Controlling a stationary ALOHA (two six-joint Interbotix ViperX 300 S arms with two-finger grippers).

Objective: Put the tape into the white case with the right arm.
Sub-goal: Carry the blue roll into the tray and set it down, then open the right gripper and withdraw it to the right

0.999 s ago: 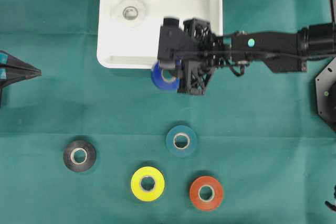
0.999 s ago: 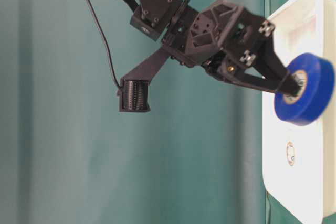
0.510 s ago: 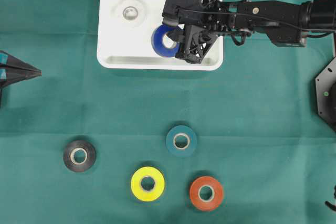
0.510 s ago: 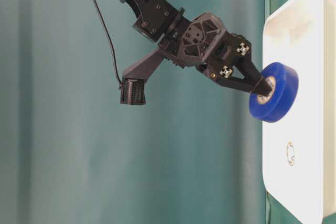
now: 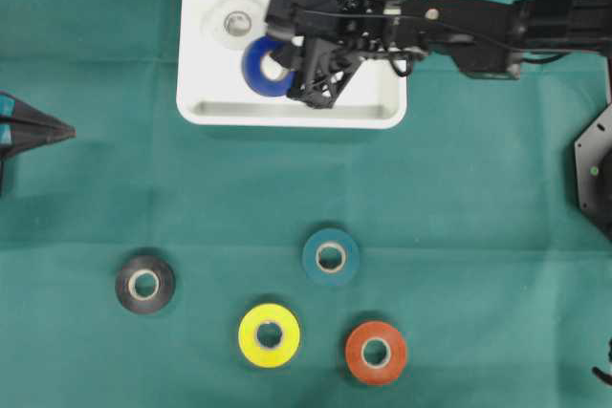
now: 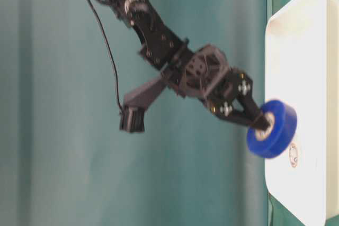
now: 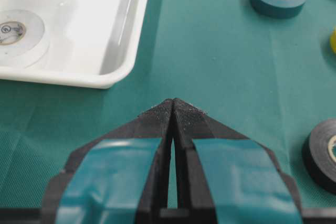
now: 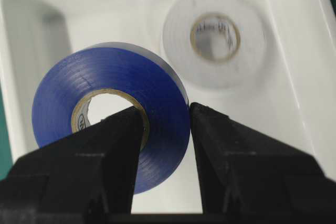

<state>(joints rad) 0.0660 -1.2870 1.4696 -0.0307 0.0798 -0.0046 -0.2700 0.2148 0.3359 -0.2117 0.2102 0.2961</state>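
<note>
Your right gripper (image 8: 165, 124), jaws pinched on the blue tape's (image 5: 260, 66) wall, holds it above the white case (image 5: 210, 102) beside a white roll (image 5: 235, 22) already inside, release pending; four rolls wait on the tabletop (image 5: 478, 236), left jaws closed empty.

From overhead, the right tool (image 5: 287, 62) covers part of the blue tape roll (image 5: 258, 66), the left tool (image 5: 33, 128) is cut by the frame edge, and the table-level view is motion-blurred.
</note>
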